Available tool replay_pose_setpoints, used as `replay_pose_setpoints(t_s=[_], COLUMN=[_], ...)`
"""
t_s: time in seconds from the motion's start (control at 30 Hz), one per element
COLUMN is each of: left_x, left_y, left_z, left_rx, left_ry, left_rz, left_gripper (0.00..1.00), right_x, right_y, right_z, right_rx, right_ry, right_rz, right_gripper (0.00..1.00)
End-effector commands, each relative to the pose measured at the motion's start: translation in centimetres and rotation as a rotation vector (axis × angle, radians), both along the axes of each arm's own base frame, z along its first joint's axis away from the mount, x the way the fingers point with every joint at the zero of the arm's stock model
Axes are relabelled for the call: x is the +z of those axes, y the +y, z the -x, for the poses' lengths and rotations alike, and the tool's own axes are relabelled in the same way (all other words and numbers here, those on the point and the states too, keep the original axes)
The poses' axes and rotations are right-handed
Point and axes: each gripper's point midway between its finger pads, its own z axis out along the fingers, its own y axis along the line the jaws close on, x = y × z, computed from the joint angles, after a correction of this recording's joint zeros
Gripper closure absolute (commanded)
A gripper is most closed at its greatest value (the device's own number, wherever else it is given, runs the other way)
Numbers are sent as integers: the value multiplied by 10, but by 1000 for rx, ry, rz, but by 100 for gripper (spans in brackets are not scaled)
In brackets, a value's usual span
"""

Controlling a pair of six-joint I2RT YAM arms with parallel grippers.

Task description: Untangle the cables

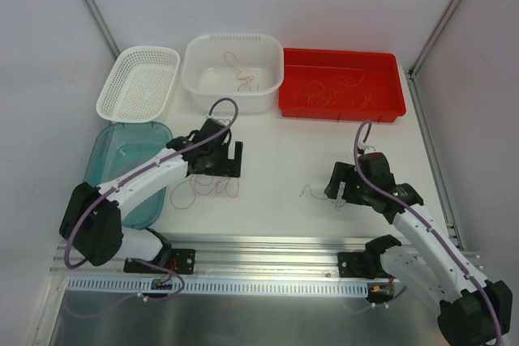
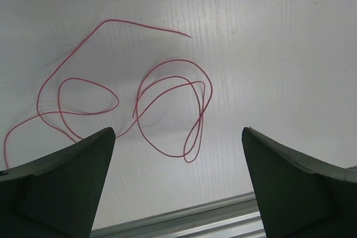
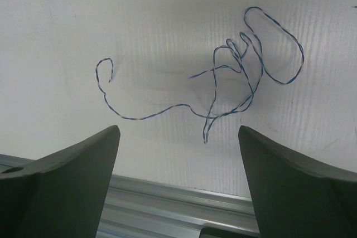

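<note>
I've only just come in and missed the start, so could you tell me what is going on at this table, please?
This is an untangling job. The left gripper hangs open over a red wire lying in loops on the table; the right gripper hangs open over a blue-and-white twisted wire. Neither holds anything. More wires lie in the red tray at the back, and a few red wires in the white tub beside it.

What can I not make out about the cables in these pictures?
Top view: cables in the red tray, too thin and too alike in colour to count.
Left wrist view: red cable, its lower-left part hidden behind the left gripper's finger.
Top view: blue-white cable, too small to trace its loops.
</note>
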Motion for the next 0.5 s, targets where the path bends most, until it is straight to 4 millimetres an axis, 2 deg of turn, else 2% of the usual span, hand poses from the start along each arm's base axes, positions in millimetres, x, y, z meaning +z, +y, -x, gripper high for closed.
replay_pose_setpoints(t_s=[0.0, 0.13, 0.27, 0.47], left_x=[-27, -53, -76, -87], left_y=[7, 18, 23, 21], left_z=[3, 0, -3, -6], left_rx=[-87, -69, -53, -46], left_ry=[53, 102, 153, 179], left_rz=[-95, -189, -260, -272], left_gripper=[1, 1, 6, 32], right_x=[6, 5, 5, 5], right_y=[3, 1, -1, -3], right_z=[-2, 2, 5, 8], right_rx=[14, 14, 12, 14], right_ry=[-19, -19, -14, -18], right_rz=[-10, -6, -1, 4], right_gripper=[7, 2, 1, 1])
